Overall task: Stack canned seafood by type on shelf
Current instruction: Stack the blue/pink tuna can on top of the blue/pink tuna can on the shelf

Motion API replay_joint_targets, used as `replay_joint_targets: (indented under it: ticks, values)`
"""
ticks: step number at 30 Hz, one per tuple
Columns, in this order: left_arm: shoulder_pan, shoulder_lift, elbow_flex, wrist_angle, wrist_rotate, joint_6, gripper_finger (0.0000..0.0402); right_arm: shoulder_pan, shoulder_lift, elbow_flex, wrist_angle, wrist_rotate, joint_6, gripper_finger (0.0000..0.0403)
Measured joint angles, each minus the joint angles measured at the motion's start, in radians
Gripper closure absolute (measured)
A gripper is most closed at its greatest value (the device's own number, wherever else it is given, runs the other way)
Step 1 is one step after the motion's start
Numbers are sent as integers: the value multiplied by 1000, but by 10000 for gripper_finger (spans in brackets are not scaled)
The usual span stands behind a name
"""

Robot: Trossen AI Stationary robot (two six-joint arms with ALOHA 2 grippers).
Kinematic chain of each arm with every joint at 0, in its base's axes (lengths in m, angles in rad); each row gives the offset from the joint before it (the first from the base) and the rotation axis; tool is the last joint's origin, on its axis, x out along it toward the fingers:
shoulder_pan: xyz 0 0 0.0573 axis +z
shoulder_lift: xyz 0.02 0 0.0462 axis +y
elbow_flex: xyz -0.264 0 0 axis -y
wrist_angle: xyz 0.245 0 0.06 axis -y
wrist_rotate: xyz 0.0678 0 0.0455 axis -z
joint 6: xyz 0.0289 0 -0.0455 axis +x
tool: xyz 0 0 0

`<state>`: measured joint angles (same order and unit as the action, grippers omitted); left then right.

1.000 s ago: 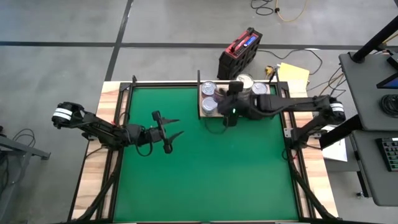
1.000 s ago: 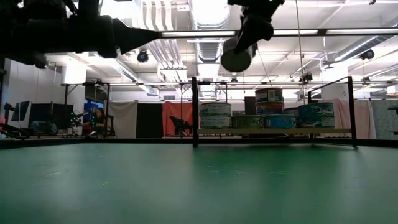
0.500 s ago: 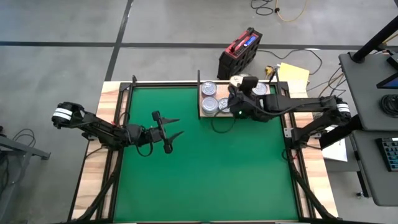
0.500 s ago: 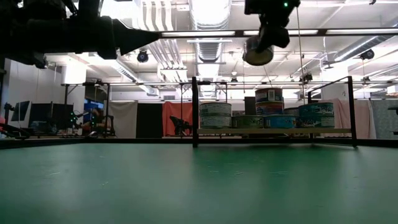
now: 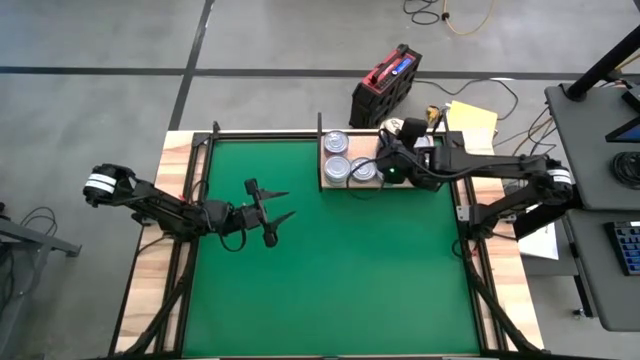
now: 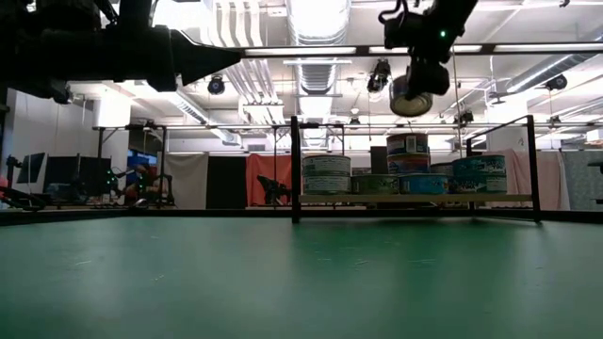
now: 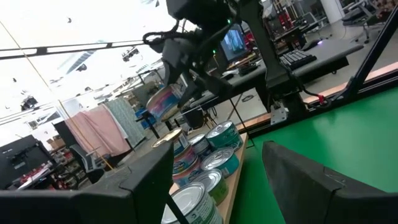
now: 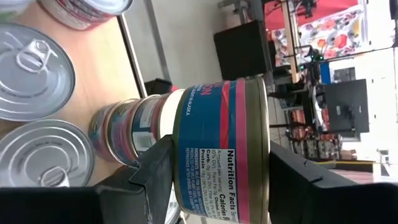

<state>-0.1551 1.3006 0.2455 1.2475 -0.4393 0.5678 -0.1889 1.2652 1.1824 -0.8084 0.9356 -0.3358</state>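
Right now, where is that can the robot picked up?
The can is held in the right tool, up in the air above the cans stacked on the wooden shelf at the table's far edge.

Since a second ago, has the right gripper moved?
Yes. The right gripper, holding a can, has moved from above the shelf's middle toward the tall stack, away from the black post.
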Motion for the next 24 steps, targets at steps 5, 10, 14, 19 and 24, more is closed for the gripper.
replay_joint_targets:
  ticks: [5, 10, 14, 19, 24]
  values:
    - [0, 0, 0, 0, 0, 4, 171, -27, 0, -57, 116, 8, -92, 216]
    - [0, 0, 0, 0, 0, 4, 171, -51, 0, -108, 230, 7, -192, 216]
    - [0, 0, 0, 0, 0, 4, 171, -65, 0, -125, 263, 8, -223, 216]
    - [0, 0, 0, 0, 0, 4, 171, -67, 0, -129, 268, 8, -226, 216]
    - [0, 0, 0, 0, 0, 4, 171, -67, 0, -138, 268, 7, -225, 216]
